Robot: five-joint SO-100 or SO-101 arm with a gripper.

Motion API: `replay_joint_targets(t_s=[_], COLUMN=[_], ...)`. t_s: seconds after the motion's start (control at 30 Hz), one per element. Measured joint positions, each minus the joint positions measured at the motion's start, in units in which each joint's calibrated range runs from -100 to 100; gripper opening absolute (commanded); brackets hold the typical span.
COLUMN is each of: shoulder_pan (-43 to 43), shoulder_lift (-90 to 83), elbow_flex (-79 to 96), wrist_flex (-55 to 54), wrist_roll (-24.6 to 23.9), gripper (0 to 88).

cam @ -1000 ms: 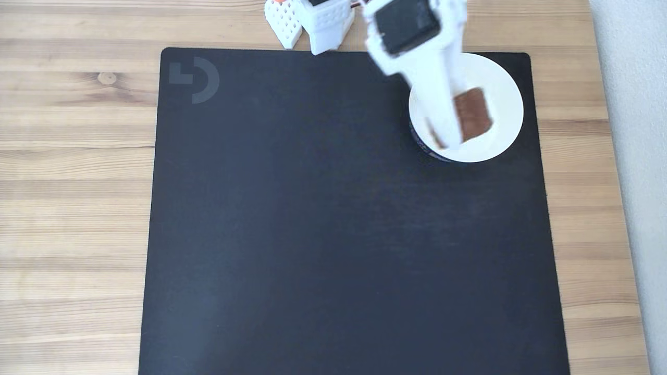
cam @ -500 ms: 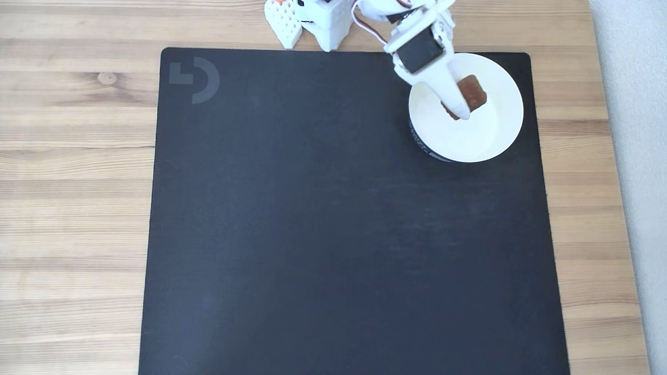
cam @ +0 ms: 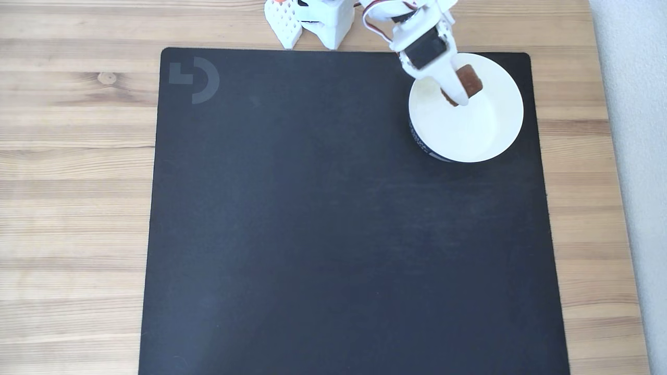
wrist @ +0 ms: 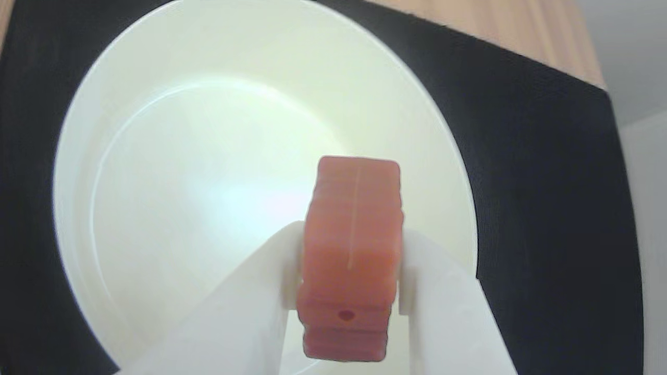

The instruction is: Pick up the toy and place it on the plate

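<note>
The reddish-brown toy (wrist: 351, 250) is clamped between my two white fingers (wrist: 250, 312), edge-on, with a tiny dark dot near its lower end. My gripper (wrist: 348, 260) is shut on it and holds it above the bowl of the white plate (wrist: 182, 182). In the fixed view the gripper (cam: 461, 91) hangs over the upper left part of the plate (cam: 479, 130), with the toy (cam: 469, 82) sticking out to the right of the finger. The plate's dark printed band shows at its lower left outside.
The plate stands at the top right corner of a large black mat (cam: 338, 234) on a wooden table (cam: 73, 156). The arm's white base (cam: 318, 18) sits at the mat's top edge. A pale wall or floor strip (cam: 635, 156) runs along the right.
The gripper with the toy has drawn back toward the arm's base and dropped lower, from the plate's middle to its upper left part. The grip on the toy is unchanged.
</note>
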Motion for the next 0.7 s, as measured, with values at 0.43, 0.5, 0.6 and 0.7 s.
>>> replay_joint_targets(t_s=[0.43, 0.5, 0.6, 0.7], shoulder_pan=[0.83, 0.83, 1.25, 1.25], shoulder_lift=[-0.75, -0.75, -0.75, -0.75], elbow_flex=[3.59, 3.59, 3.59, 3.59], wrist_flex=[0.00, 0.00, 0.00, 0.00], wrist_roll=[-0.05, -0.10, -0.10, -0.10], gripper=[21.2, 21.2, 21.1, 21.1])
